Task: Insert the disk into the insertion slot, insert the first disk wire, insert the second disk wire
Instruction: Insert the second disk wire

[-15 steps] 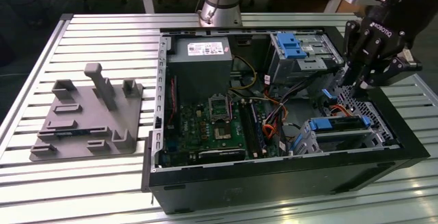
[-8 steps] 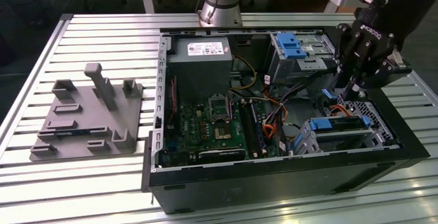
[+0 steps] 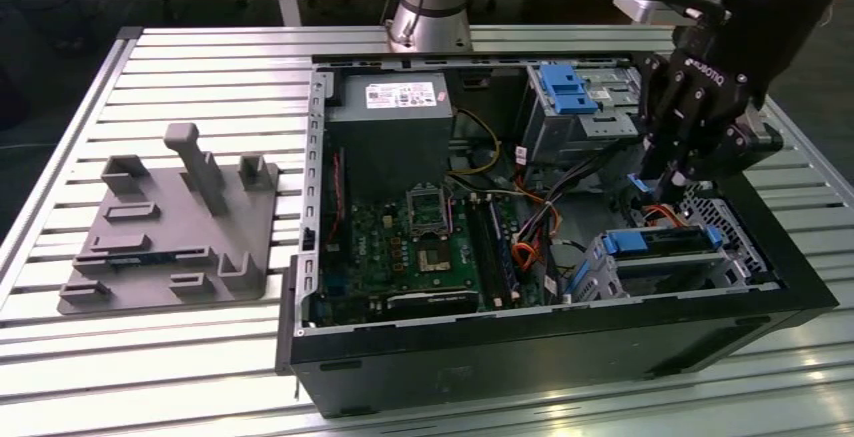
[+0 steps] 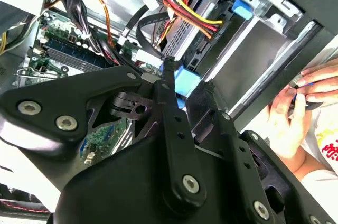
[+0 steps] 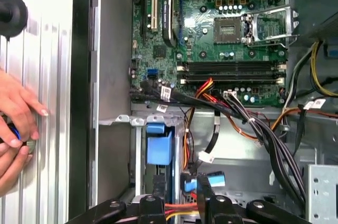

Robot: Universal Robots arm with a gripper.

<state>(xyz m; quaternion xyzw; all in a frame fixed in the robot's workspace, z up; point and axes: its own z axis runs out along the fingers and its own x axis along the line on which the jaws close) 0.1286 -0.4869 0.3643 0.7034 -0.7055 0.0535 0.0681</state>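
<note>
In the first wrist view my hand (image 5: 180, 203), whose grip I cannot tell, is just beside the blue wire plug (image 5: 211, 180); I would press it squarely into the disk (image 5: 158, 149), gently.

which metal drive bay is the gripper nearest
The low perforated cage holding the disk; the gripper hangs close by it, while the taller bay stands farther off.

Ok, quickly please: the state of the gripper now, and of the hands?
Gripper: open, fingers apart over the wires, gripping nothing visible.
Person's hands: together, holding a small dark object.
</note>
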